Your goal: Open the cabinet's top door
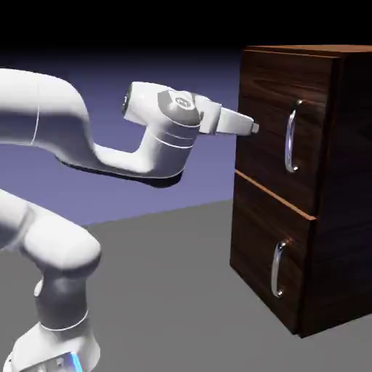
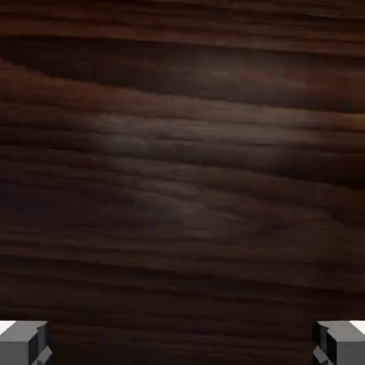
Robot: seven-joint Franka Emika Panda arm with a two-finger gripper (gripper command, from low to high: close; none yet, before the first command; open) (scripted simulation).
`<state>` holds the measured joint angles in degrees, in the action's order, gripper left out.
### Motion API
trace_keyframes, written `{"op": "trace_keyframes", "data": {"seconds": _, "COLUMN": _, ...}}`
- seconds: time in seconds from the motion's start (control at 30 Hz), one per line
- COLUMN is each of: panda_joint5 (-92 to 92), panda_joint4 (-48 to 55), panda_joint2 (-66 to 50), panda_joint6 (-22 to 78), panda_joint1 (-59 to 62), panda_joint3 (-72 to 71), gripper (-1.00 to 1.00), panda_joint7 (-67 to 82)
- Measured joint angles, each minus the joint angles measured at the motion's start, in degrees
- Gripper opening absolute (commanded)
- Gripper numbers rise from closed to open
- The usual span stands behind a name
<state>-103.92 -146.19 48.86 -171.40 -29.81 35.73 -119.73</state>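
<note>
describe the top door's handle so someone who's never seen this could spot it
Find the tall dark wooden cabinet at the exterior view's right. On its upper door is a curved, upright silver bar, the top handle. It is longer than the similar lower handle beneath it.

Dim light leaves a soft, pale sheen on dark wood (image 2: 185,142), grain seemingly slightly blurred.

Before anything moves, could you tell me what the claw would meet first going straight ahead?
Probably the bare wood of the top door, which fills the hand view; how much gap remains is unclear.
</note>
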Motion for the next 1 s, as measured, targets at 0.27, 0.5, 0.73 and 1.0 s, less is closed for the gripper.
{"op": "trace_keyframes", "data": {"seconds": 0.27, "panda_joint5": -19.94, "panda_joint4": 2.84, "panda_joint2": 3.11, "panda_joint6": 0.5, "panda_joint1": -5.59, "panda_joint3": 6.85, "gripper": 0.0, "panda_joint7": -14.83}}
{"op": "trace_keyframes", "data": {"seconds": 0.5, "panda_joint5": -37.38, "panda_joint4": 5.33, "panda_joint2": 5.83, "panda_joint6": 0.94, "panda_joint1": -10.48, "panda_joint3": 12.85, "gripper": 0.0, "panda_joint7": -27.8}}
{"op": "trace_keyframes", "data": {"seconds": 0.73, "panda_joint5": -54.83, "panda_joint4": 7.81, "panda_joint2": 8.55, "panda_joint6": 1.37, "panda_joint1": -15.36, "panda_joint3": 18.85, "gripper": 0.0, "panda_joint7": -40.77}}
{"op": "trace_keyframes", "data": {"seconds": 1.0, "panda_joint5": -57.6, "panda_joint4": 14.71, "panda_joint2": 4.61, "panda_joint6": 3.98, "panda_joint1": -25.79, "panda_joint3": 24.98, "gripper": -1.0, "panda_joint7": -42.58}}
